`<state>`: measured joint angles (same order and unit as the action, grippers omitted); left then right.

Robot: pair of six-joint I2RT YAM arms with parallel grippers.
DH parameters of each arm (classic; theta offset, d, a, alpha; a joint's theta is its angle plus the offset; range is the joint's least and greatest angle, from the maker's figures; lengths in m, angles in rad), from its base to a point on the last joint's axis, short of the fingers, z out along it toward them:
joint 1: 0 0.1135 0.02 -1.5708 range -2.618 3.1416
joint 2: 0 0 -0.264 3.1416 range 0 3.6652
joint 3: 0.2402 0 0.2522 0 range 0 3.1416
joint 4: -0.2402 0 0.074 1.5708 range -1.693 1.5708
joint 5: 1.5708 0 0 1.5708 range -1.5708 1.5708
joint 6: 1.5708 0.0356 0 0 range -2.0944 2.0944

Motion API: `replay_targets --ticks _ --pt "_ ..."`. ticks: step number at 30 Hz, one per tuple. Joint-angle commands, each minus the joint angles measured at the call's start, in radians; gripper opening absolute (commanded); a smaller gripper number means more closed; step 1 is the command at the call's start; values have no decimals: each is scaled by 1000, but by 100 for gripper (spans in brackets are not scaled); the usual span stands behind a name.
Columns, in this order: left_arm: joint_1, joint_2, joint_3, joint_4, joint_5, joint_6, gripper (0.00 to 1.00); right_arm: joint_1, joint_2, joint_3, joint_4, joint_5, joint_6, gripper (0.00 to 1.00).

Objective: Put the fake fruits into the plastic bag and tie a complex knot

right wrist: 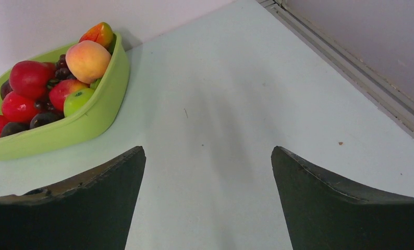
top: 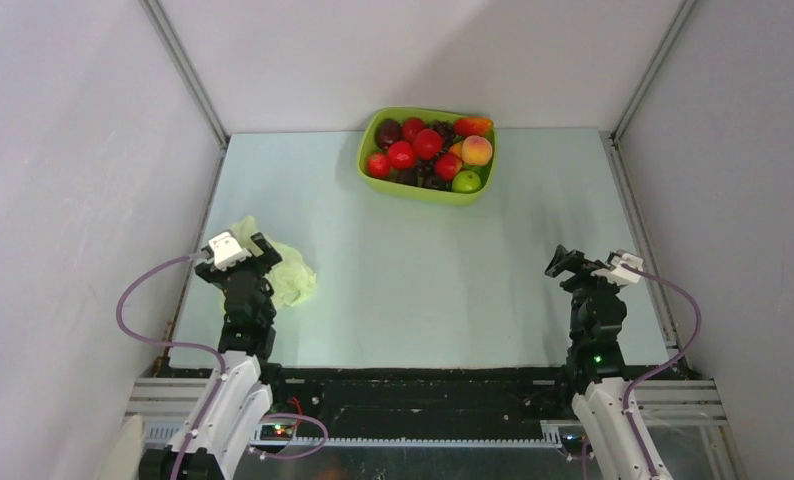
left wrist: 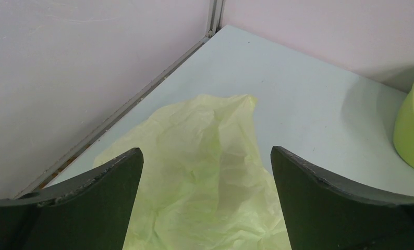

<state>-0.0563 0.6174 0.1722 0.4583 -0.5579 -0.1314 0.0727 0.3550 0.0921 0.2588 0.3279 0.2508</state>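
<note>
Pale blue table (top: 423,290) w/ grey walls (top: 63,150) round it. At the near edge both arms sit side by side.

L gripper (left wrist: 206,156) hangs over the near-left part. Its jaws are wide apart & hold nothing. Right under it lies the plastic bag (left wrist: 194,135), crumpled on the table close to the left wall. In the top view the arm hides part of the bag. In the L wrist view the bag's near end is cut off at the bottom & by the two fingers, so its handles can't be made out.

R gripper (right wrist: 207,156) hangs over the near-right part, jaws wide apart too, w/ bare table btwn them.

At the far side, in the middle, is a lime tray (top: 373,165). All the fake fruits (top: 428,150) are piled inside, well apart from the bag. At the tray's right end sit the peach (right wrist: 87,60) & green apple (right wrist: 77,100), w/ the red apples (right wrist: 27,78) more to the left. Most of the grapes (right wrist: 64,73) are buried under the others. R wrist view cuts off the tray's left end. L wrist view shows only a bit of its side.
</note>
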Motion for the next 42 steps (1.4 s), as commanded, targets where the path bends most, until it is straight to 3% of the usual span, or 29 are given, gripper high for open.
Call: replay_targets --ticks 1,7,14,23,33,35,38,41,42 --pt "6 12 47 16 -30 -20 99 -6 -6 41 18 26 9 96" --pt "7 38 70 -18 -51 -30 99 -6 10 44 28 24 12 97" --pt "13 141 145 -175 -236 -124 99 -5 11 46 20 21 15 98" --pt "82 424 320 -362 -97 -208 99 -8 14 49 15 20 12 99" --pt "91 623 446 -478 6 -173 97 -13 20 52 14 7 17 99" --pt "91 634 451 -478 29 -163 87 -13 22 52 13 5 19 99" --pt "91 628 447 -471 53 -153 61 -16 20 53 9 5 23 99" --pt "90 616 437 -464 50 -150 27 -17 16 53 6 6 26 99" --pt "91 607 433 -463 48 -151 22 -16 16 53 5 6 26 99"
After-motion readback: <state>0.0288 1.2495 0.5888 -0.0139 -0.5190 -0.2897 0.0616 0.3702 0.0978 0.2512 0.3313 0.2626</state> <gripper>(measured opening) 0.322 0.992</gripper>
